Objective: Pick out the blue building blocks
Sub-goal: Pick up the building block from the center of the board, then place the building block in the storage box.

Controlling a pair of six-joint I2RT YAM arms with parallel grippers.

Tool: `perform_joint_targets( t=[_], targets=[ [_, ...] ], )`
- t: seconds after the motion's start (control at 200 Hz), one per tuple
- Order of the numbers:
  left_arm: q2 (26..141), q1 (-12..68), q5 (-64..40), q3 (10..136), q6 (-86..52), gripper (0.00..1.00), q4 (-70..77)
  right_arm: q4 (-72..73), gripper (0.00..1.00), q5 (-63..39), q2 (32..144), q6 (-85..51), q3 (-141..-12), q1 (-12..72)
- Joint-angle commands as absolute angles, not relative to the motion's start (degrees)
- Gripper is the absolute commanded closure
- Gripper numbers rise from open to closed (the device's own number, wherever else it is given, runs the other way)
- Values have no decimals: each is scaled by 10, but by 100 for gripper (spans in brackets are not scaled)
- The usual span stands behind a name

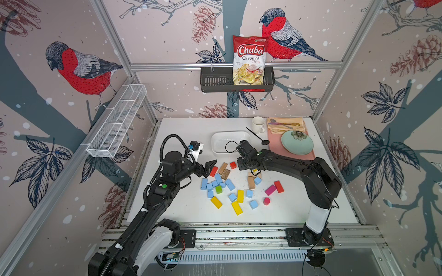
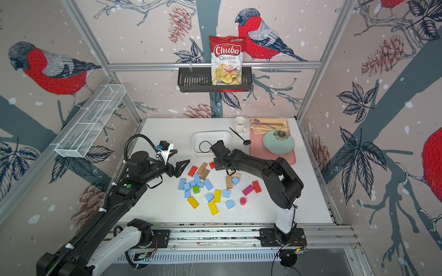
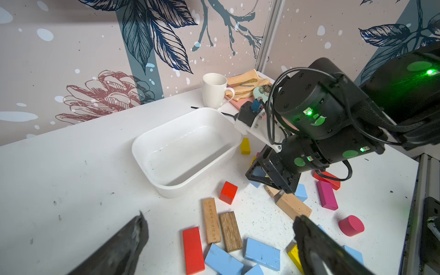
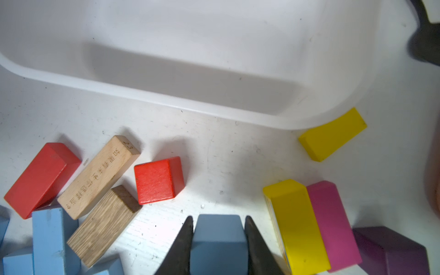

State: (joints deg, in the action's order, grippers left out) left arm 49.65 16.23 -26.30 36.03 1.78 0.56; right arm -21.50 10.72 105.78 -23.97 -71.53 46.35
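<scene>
While our left gripper (image 1: 207, 168) hangs wide open beside the matte sky-blue wooden blocks (image 1: 218, 178) on the white tabletop (image 1: 181, 133), our right gripper (image 4: 218, 217) is clamped on one blue block (image 4: 217, 240). We should lift it straight up, clear of the yellow wooden bar (image 4: 295, 221), toward the white plastic tray (image 4: 190, 104) beyond.

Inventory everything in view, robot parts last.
blue building blocks: about twelve, light blue, centre
yellow blocks: at least four, yellow, scattered
red blocks: three plus cylinder, red, pile edges
pink blocks: at least one, magenta, pile right
purple block: one, purple, wrist view
green cube: one, green, centre
wooden blocks: at least four, tan, pile back
tray: one, white, behind pile
mug: one, white, back
spoon: one, black, beside mug
mat: one, pink, back right, under green bowl
napkin: one, peach, behind bowl
chips bag: one, red, in black wall basket
wire rack: one, white, left wall
left gripper: open, beside pile
right gripper: shut on blue block
</scene>
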Motion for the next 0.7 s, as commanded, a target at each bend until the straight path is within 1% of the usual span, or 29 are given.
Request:
perform_joint_targets(
  t=[0.0, 0.22, 0.345, 0.535, 0.695],
  targets=[
    [493, 162, -257, 363, 25, 1, 6, -225, 72, 118, 1050, -237, -718, 460],
    [491, 163, -255, 363, 25, 1, 5, -236, 73, 130, 1045, -223, -775, 434],
    [487, 162, -254, 363, 25, 1, 6, -248, 76, 138, 1051, -208, -829, 415],
    [483, 163, -252, 362, 24, 1, 6, -260, 77, 146, 1090, -186, -912, 397],
    [481, 163, -250, 362, 24, 1, 6, -272, 77, 156, 1153, -171, -981, 383]
  ],
)
